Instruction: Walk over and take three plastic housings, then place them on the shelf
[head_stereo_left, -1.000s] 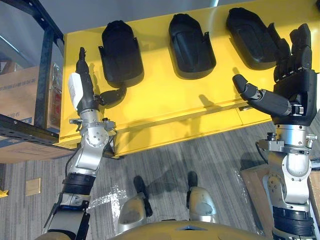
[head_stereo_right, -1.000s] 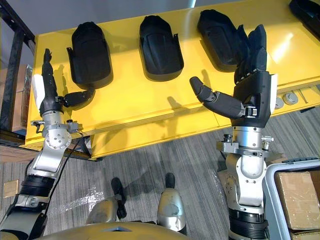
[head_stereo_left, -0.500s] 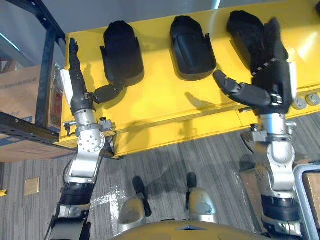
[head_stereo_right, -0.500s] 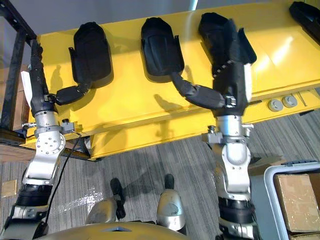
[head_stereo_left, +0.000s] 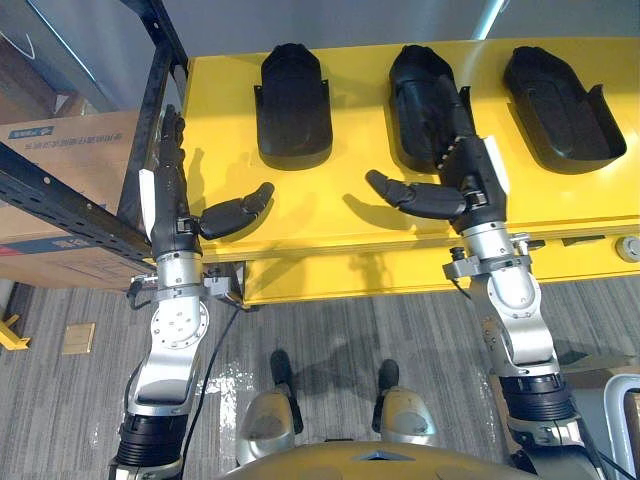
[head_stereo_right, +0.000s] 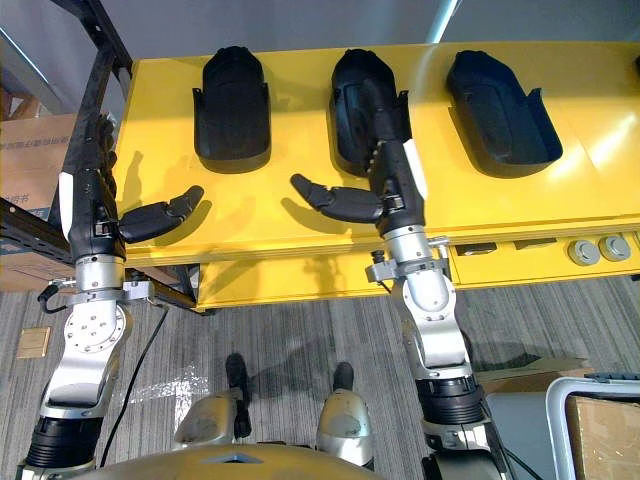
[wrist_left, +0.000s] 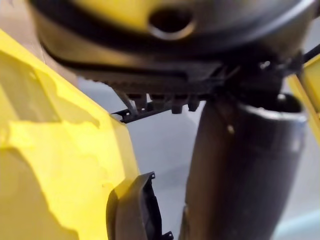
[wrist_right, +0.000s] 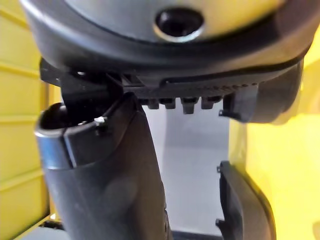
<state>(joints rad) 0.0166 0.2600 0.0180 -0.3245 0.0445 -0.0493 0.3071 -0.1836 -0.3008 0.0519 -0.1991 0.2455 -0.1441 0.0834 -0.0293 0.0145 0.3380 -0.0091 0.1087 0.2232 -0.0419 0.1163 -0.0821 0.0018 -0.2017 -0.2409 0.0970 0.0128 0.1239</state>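
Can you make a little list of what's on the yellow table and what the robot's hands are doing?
Table: yellow table, three black housings in a row
Housings: left housing, middle housing, right housing; none held
Left robot hand: open, by the table's left edge
Right robot hand: open, fingers straight over the middle housing
Shelf: black shelf at the left

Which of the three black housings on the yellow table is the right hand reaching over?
The middle housing: the open right hand extends its fingers over it, while the left housing and right housing sit clear.
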